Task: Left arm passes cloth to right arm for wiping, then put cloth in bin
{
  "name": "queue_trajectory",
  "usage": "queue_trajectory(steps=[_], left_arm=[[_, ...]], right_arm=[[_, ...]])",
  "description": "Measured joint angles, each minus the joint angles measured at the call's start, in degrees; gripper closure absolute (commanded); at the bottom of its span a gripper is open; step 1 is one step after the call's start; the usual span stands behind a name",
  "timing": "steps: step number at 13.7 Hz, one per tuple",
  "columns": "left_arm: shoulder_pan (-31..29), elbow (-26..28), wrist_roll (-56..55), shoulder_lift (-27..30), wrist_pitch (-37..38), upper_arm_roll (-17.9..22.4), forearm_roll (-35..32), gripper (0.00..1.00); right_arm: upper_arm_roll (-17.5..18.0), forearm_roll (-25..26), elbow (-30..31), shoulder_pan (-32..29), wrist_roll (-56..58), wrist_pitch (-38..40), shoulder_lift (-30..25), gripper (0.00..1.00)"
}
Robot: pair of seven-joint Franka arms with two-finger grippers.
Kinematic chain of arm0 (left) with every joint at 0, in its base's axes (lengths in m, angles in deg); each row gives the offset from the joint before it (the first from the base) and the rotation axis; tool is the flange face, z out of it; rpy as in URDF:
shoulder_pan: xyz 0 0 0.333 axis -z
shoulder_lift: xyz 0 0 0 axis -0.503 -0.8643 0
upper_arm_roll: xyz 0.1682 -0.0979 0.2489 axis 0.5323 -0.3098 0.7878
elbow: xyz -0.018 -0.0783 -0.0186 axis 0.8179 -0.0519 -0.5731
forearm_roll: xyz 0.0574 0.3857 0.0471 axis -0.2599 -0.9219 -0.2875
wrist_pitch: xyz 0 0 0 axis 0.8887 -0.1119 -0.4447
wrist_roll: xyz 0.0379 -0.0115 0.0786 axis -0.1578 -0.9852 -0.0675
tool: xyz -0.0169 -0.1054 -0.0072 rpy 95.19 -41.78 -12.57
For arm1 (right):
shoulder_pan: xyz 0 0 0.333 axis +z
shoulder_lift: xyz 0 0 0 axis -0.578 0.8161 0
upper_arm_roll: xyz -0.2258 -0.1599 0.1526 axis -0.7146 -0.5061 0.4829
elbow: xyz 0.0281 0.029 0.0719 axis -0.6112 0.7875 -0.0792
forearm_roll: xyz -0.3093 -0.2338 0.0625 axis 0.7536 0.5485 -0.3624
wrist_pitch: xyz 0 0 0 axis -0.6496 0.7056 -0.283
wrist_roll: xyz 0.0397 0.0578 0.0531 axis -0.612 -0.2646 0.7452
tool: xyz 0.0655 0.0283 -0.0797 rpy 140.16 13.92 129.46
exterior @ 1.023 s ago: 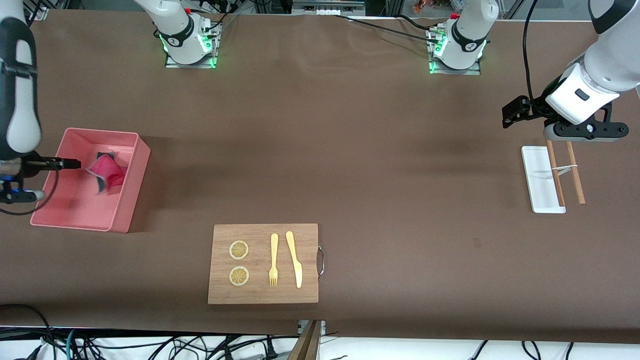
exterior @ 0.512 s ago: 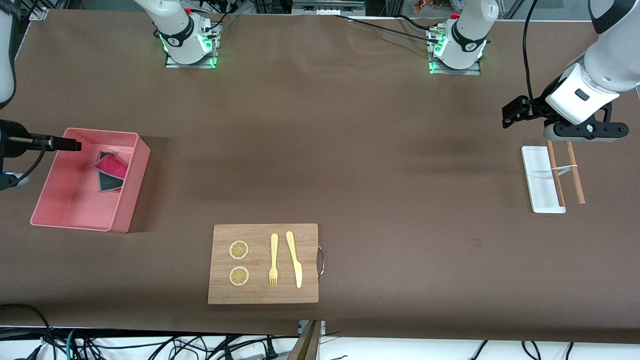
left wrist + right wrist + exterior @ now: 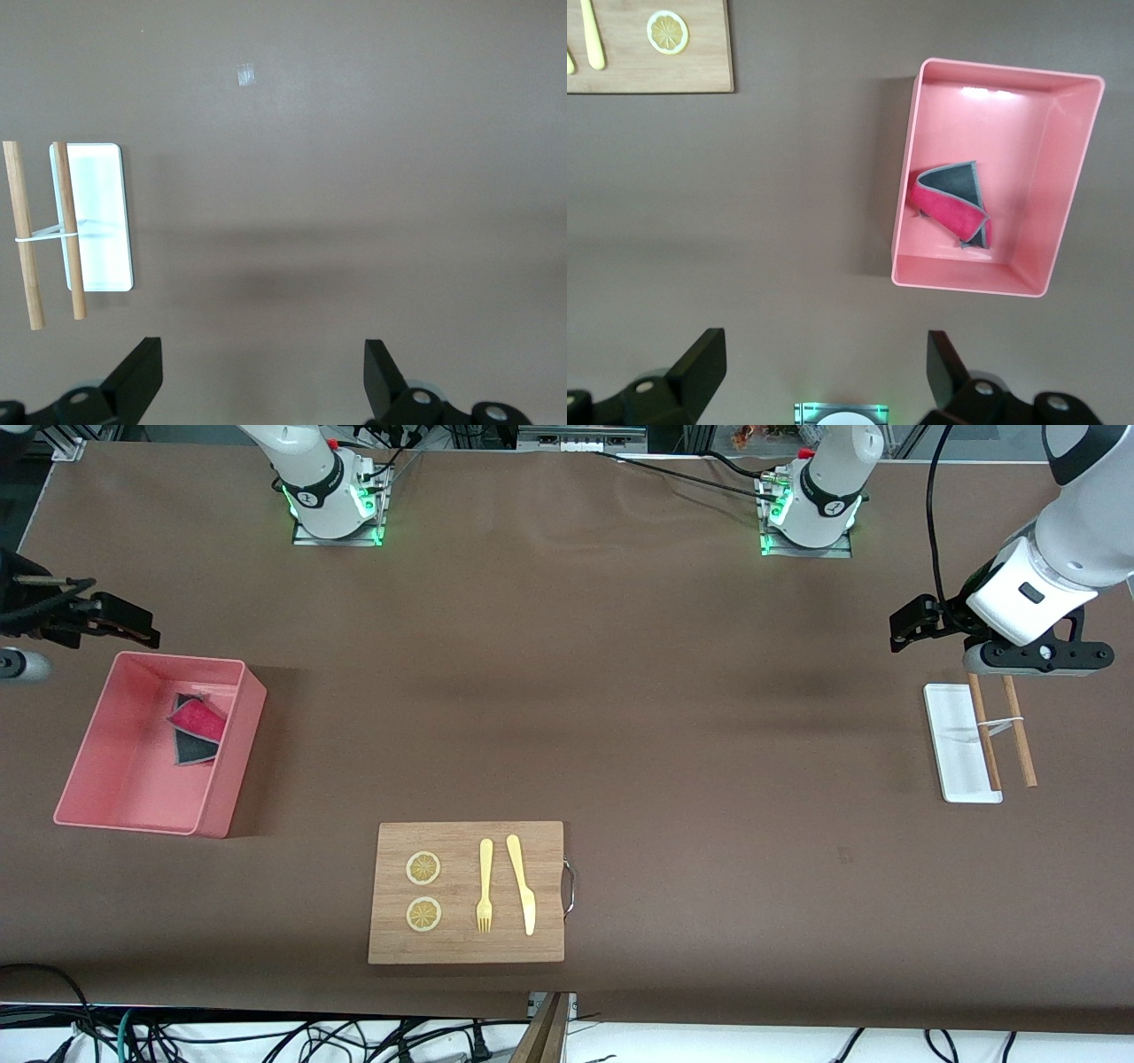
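i see the cloth point(image 3: 196, 729) folded, pink and grey, in the bin point(image 3: 232, 775), with my left gripper point(image 3: 263, 382) and right gripper point(image 3: 824, 376) both spread wide, holding nothing.

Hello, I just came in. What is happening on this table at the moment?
The cloth lies folded in the pink bin, so the job looks finished. The right gripper is open and empty, up over the table beside the bin. The left gripper waits open near the white tray with two wooden sticks. Nothing is held.
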Motion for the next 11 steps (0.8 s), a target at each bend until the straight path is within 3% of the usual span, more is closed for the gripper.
queue_trajectory(steps=[5, 11], left_arm=[[0.0, 0.0, 0.0, 0.0, 0.0, 0.0, 0.0, 0.00], [0.0, 0.0, 0.0, 0.0, 0.0, 0.0, 0.0, 0.00]], right_arm=[[0.0, 0.0, 0.8, -0.3, 0.0, 0.2, -3.4, 0.00], [0.0, 0.1, 1.7, -0.3, 0.0, 0.2, -2.7, 0.00]])
